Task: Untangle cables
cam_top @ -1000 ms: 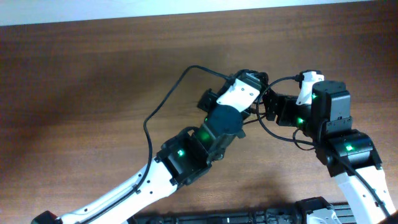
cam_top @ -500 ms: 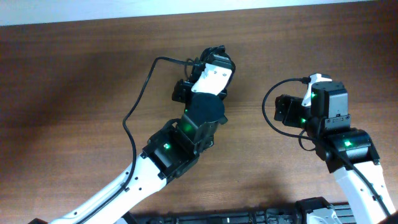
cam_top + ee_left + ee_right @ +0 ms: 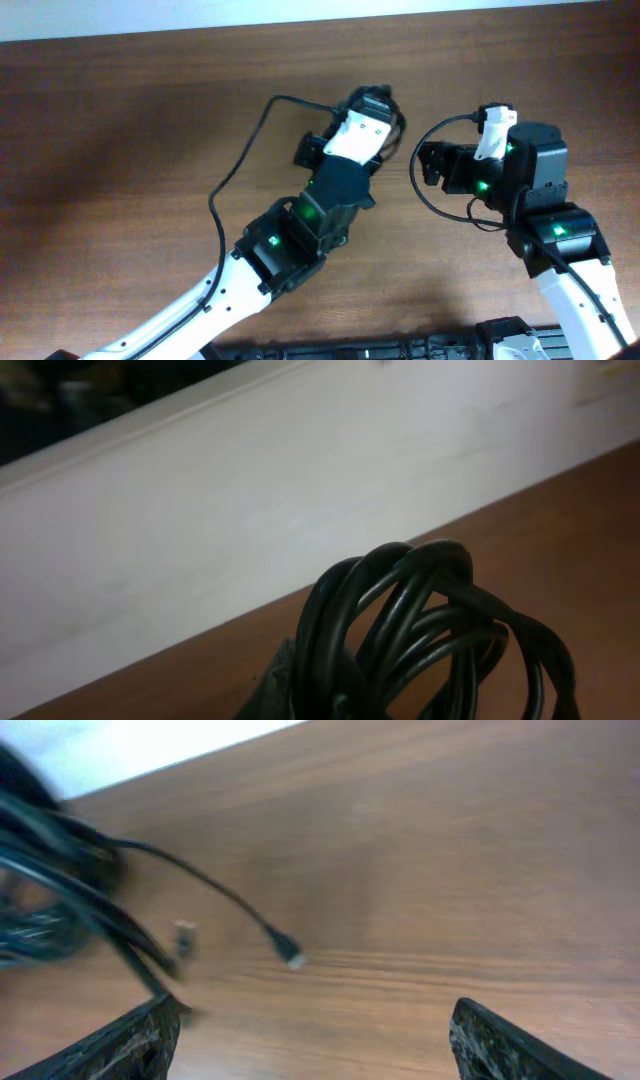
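Observation:
The cables [image 3: 420, 630] are a bundle of thin black cords, looped close in front of the left wrist camera. My left gripper [image 3: 340, 700] is shut on this bundle and holds it above the table; the bundle hides most of its fingers. In the overhead view the left gripper [image 3: 380, 100] is at the far middle of the table, with dark cord [image 3: 398, 122] at its tip. My right gripper [image 3: 430, 162] is just to its right, open and empty [image 3: 315, 1020]. The right wrist view shows the bundle [image 3: 50, 890] at the left and a loose cord end with a small plug [image 3: 290, 958] over the wood.
Brown wooden table [image 3: 120, 120] with a white wall along its far edge [image 3: 250, 510]. Thicker black robot wires [image 3: 240, 165] arc beside the left arm and loop by the right arm [image 3: 425, 195]. A black bar lies along the front edge [image 3: 380, 350].
My left gripper pulled the bundle left, away from the right gripper, then came partway back right. The right gripper drew back, then moved left toward the bundle again.

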Controlling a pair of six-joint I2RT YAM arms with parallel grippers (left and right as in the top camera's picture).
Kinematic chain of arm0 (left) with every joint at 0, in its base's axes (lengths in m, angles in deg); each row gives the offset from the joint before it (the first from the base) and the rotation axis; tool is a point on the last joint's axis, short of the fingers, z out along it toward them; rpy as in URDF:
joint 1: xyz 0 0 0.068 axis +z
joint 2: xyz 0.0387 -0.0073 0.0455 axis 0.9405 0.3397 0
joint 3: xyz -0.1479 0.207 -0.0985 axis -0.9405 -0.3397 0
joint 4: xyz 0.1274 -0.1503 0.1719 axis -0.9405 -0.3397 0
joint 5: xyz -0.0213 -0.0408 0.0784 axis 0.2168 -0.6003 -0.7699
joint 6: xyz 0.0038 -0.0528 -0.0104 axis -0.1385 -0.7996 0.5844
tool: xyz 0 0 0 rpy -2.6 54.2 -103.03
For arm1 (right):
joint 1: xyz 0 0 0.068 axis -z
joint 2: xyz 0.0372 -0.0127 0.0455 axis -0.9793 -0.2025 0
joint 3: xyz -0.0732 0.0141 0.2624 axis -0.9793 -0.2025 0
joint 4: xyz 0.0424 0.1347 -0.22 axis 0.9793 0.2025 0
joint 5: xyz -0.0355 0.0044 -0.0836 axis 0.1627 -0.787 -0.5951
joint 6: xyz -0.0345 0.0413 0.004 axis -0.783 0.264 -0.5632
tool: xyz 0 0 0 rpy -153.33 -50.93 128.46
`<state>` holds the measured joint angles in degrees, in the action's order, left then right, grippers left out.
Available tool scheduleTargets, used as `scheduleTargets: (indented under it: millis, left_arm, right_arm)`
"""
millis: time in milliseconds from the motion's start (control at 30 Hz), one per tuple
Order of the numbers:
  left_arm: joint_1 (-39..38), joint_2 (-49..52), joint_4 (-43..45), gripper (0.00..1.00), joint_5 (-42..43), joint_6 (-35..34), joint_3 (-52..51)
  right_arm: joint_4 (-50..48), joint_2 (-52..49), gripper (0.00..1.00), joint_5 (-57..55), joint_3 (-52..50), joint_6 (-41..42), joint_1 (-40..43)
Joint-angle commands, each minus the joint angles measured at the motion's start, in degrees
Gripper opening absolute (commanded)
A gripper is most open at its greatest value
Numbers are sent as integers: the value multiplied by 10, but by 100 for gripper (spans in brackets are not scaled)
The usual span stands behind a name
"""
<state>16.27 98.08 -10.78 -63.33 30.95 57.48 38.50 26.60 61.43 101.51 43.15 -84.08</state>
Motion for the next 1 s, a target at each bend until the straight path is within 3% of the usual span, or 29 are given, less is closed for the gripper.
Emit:
scheduleTargets:
  millis: [0, 667, 967]
  left_arm:
    - [-17, -14, 8, 0, 54, -24, 11]
    - [-37, -13, 29, 0, 31, -20, 11]
    - [-37, -13, 51, 0, 27, -19, 11]
  right_arm:
    - [-15, 2, 86, 61, -2, -3, 2]
    - [-35, -27, 85, 59, -2, 14, 2]
    - [-2, -28, 85, -1, -2, 12, 2]
